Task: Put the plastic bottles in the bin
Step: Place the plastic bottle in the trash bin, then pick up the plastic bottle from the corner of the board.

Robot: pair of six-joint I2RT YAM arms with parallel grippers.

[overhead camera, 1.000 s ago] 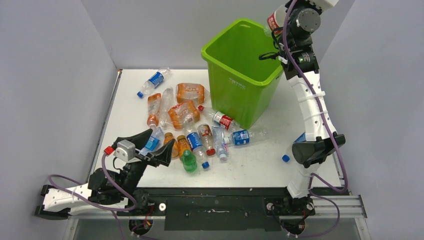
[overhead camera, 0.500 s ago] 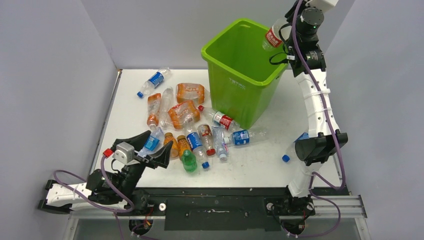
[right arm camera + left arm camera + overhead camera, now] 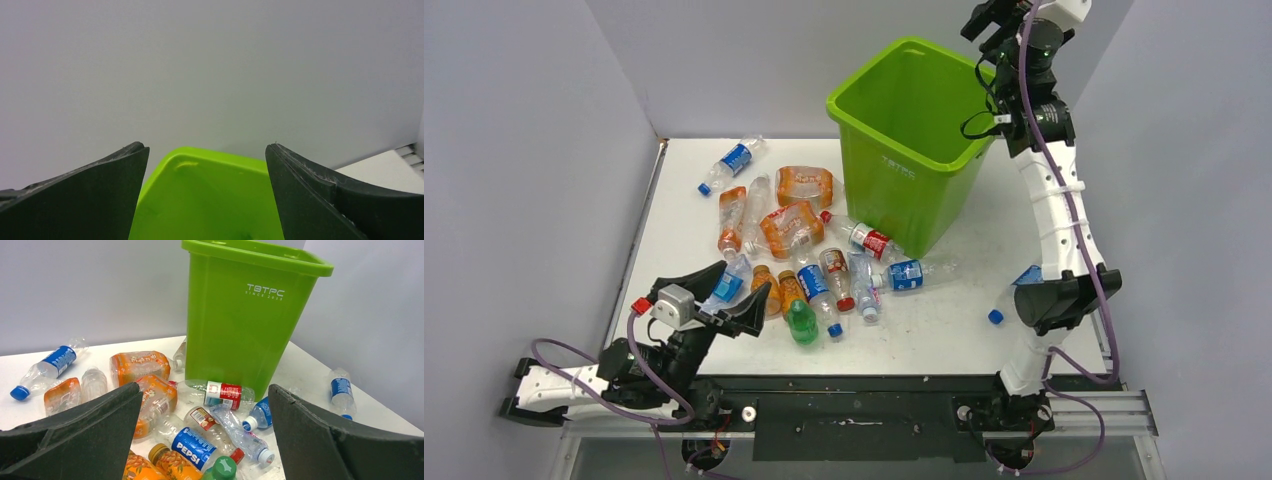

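The lime-green bin stands at the back of the table. My right gripper hangs high over its far right rim, open, with nothing between its fingers; in the right wrist view the gripper frames only grey wall and a corner of the bin. Several crushed plastic bottles lie in a pile left of the bin. My left gripper stands open at the pile's near edge, holding nothing. In the left wrist view this gripper has a Pepsi bottle, a red-labelled bottle and a green cap ahead of it.
A blue-labelled bottle lies alone at the back left. Another blue-labelled bottle lies right of the bin, near the right arm. Grey walls close in the table on three sides.
My right gripper has opened and let go of the red-labelled bottle it held over the bin; that bottle is out of sight now. The left arm has stayed put.
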